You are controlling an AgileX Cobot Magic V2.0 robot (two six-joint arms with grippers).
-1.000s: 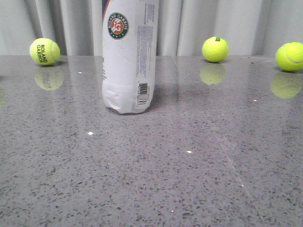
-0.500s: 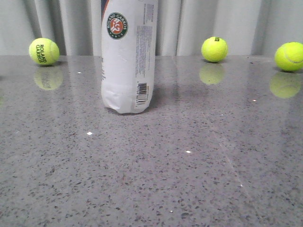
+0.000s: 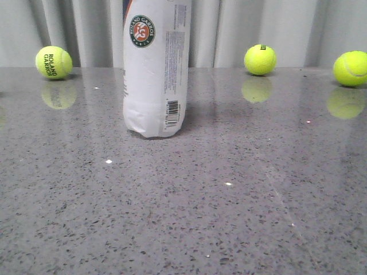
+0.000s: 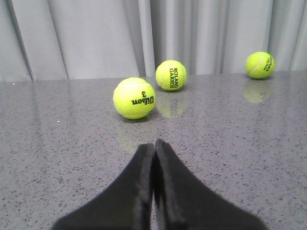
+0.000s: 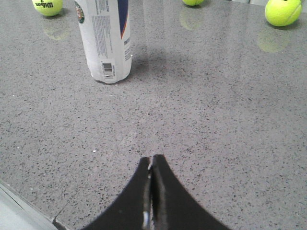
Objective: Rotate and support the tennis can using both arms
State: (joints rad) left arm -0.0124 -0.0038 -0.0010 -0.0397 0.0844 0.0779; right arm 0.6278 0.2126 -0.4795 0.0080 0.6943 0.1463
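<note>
A: How is the can [image 3: 156,69] seen?

B: It is stood upright on the grey speckled table [image 3: 229,217], left of centre in the front view. A white label is wrapped round it, with a round logo [image 3: 142,31] near the top, fine print beside it and a barcode [image 3: 172,113] low down. A navy-and-orange band is shown in the right wrist view.

A: And around it?

B: Three balls [image 3: 53,62] are set well behind it, by the curtain [image 3: 258,26].

A: The grippers?

B: The left gripper [image 4: 153,148] is clenched on nothing; the right gripper [image 5: 151,165] likewise, well apart from the can.
</note>
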